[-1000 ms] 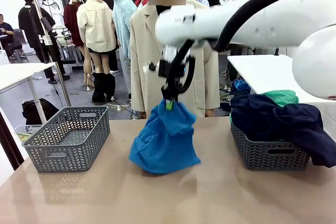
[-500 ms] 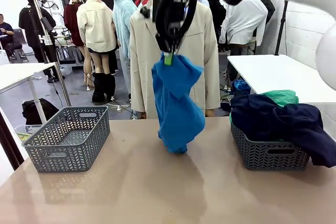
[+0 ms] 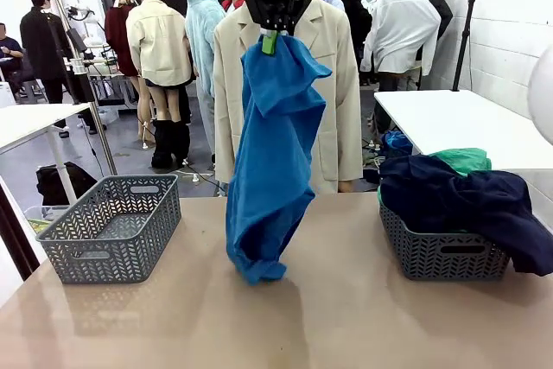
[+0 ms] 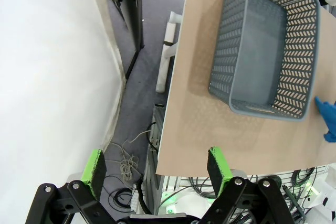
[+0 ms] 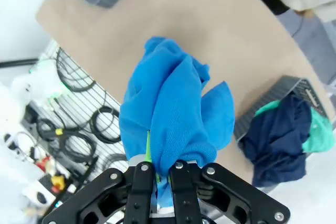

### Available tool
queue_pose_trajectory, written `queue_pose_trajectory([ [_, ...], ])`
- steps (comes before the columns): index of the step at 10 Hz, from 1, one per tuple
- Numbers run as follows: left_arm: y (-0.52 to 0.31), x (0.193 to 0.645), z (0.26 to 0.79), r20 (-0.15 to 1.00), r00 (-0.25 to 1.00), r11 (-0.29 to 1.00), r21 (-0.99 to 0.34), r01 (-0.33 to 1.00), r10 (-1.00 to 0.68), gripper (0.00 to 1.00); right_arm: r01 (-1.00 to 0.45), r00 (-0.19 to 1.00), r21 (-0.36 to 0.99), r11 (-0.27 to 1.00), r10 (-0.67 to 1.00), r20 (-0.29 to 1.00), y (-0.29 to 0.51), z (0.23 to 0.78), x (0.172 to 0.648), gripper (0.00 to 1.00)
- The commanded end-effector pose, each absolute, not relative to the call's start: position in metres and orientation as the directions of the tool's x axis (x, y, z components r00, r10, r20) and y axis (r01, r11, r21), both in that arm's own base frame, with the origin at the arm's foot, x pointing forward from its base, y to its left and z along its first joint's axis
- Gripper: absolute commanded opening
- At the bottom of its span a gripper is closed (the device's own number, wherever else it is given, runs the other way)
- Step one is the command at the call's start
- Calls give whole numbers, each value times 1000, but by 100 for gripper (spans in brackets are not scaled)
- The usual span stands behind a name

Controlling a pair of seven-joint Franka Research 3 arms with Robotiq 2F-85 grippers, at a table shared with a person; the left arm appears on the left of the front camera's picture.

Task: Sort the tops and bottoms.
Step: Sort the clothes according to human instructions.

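Note:
My right gripper (image 3: 270, 39) is high above the middle of the table, shut on the top of the bright blue garment (image 3: 270, 153). The garment hangs down in a long fold, and its lower end reaches the tabletop. From the right wrist view, the blue garment (image 5: 173, 108) bunches just beyond my shut right gripper (image 5: 160, 174). A dark navy garment (image 3: 471, 196) and an emerald green one (image 3: 464, 160) lie heaped in the right grey basket (image 3: 441, 257). My left gripper (image 4: 157, 166) is open and holds nothing, out past the table's left edge.
An empty grey basket (image 3: 112, 226) stands at the table's left; in the left wrist view the basket (image 4: 268, 45) lies ahead. A person in a beige coat (image 3: 337, 84) stands at the far side. Bare tabletop (image 3: 346, 317) lies between the baskets.
My right gripper has risen with the blue garment. The cloth was bunched on the table and now hangs stretched out.

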State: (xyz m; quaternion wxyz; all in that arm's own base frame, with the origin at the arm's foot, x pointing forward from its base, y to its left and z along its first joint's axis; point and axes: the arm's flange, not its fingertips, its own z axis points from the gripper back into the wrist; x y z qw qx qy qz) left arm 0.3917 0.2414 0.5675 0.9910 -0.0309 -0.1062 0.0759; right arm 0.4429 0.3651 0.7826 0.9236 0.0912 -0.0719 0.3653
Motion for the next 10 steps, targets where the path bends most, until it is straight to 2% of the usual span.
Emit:
queue_pose_trajectory([
  [1, 241, 393, 571, 200, 965, 984, -84, -154, 168, 100, -669, 740, 123, 733, 641, 204, 380, 809, 441, 0],
  [2, 241, 393, 571, 200, 965, 984, -84, -154, 168, 100, -688, 723, 116, 716, 662, 199, 365, 783, 443, 0],
  [10, 241, 393, 571, 200, 965, 984, -84, -154, 168, 100, -688, 723, 116, 716, 662, 199, 365, 783, 443, 0],
])
